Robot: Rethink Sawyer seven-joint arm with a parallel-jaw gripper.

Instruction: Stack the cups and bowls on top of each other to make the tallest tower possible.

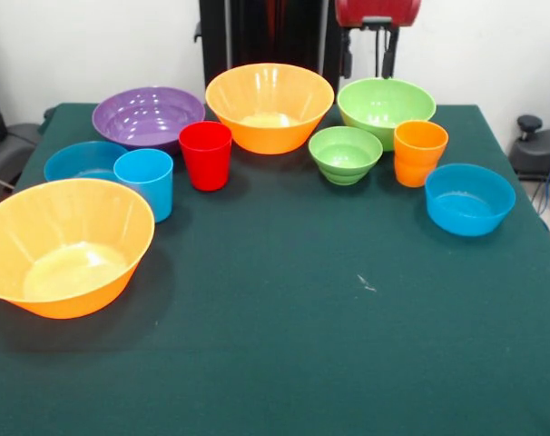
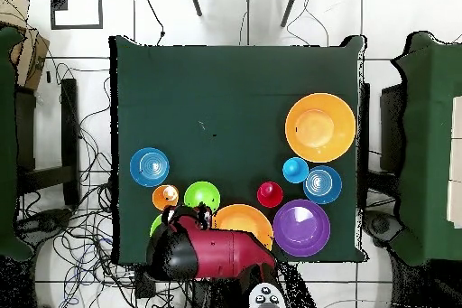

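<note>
On the green-clothed table (image 1: 284,345), nothing is stacked: two large orange bowls (image 1: 66,245) (image 1: 269,104), a purple bowl (image 1: 148,115) and a large green bowl (image 1: 386,109) stand apart, with a small green bowl (image 1: 345,153), two blue bowls (image 1: 469,198) (image 1: 80,161) and red (image 1: 205,154), orange (image 1: 419,152) and light blue (image 1: 145,183) cups between. The gripper (image 1: 372,50) hangs above the large green bowl; its jaws are parted.

The arm's red end (image 1: 378,13) hangs at the far edge of the table (image 1: 284,345), its jaws (image 1: 378,56) just above the large green bowl (image 1: 386,109). Just beneath and nearer sit the small green bowl (image 1: 345,153) and orange cup (image 1: 419,152). Off to one side stand an orange bowl (image 1: 269,106), red cup (image 1: 205,154) and purple bowl (image 1: 146,116). Nothing is stacked.
</note>
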